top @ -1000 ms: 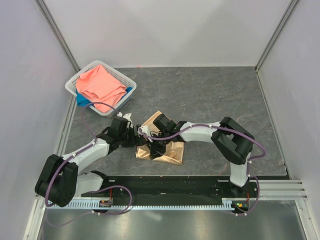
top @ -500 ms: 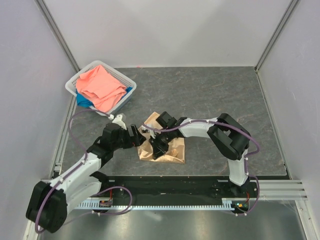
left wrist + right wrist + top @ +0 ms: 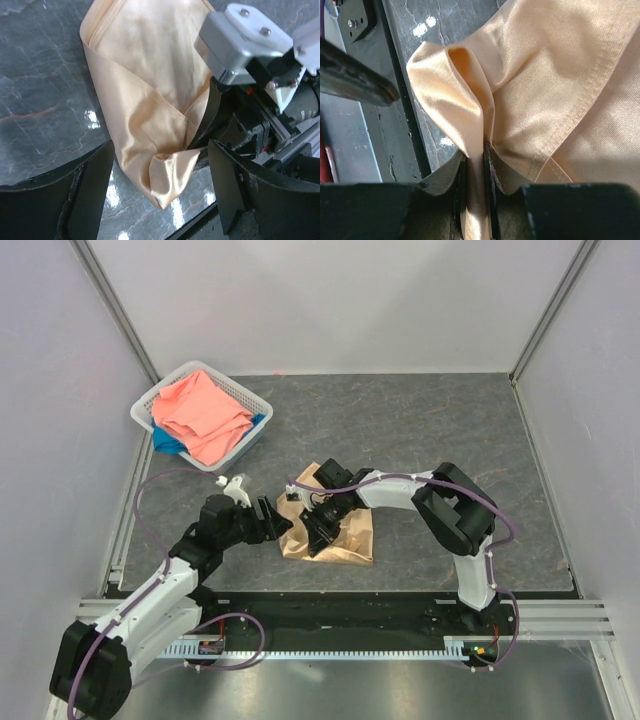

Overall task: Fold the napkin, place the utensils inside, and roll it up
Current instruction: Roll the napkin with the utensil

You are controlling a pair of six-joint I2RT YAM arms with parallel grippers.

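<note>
Your workspace is a dark grey tabletop [image 3: 450, 430] with pale stone-like veining, glossy enough to throw back small spots of light. Plain pale walls [image 3: 330, 300] close it in on three sides, with metal posts [image 3: 115, 305] running up the back corners.

You have two arms on the table, one napkin, one basket and two other cloths.

The basket [image 3: 143, 406] is white plastic lattice, rectangular, and sits at the far left corner of the table. A crumpled coral-pink cloth [image 3: 200, 415] fills most of it, and a blue cloth [image 3: 165, 443] shows at its near left edge, underneath the pink one.

The napkin [image 3: 350, 535] lies near the middle of the table, towards the front edge. It is shiny peach-gold satin with a stitched hem, folded over itself in layers, and one corner is bunched into a soft, rounded pleat.

Your right gripper [image 3: 476, 170] is clamped on that pleat: in its wrist view the satin is squeezed into a thin strip between the two fingers. In the top view it sits at the napkin's left part [image 3: 318, 530].

Your left gripper [image 3: 160, 195] has its jaws spread wide, holding nothing, one dark finger on each side of the napkin's bunched corner. In the top view it sits just left of the napkin [image 3: 275, 523], facing the right gripper.
</note>
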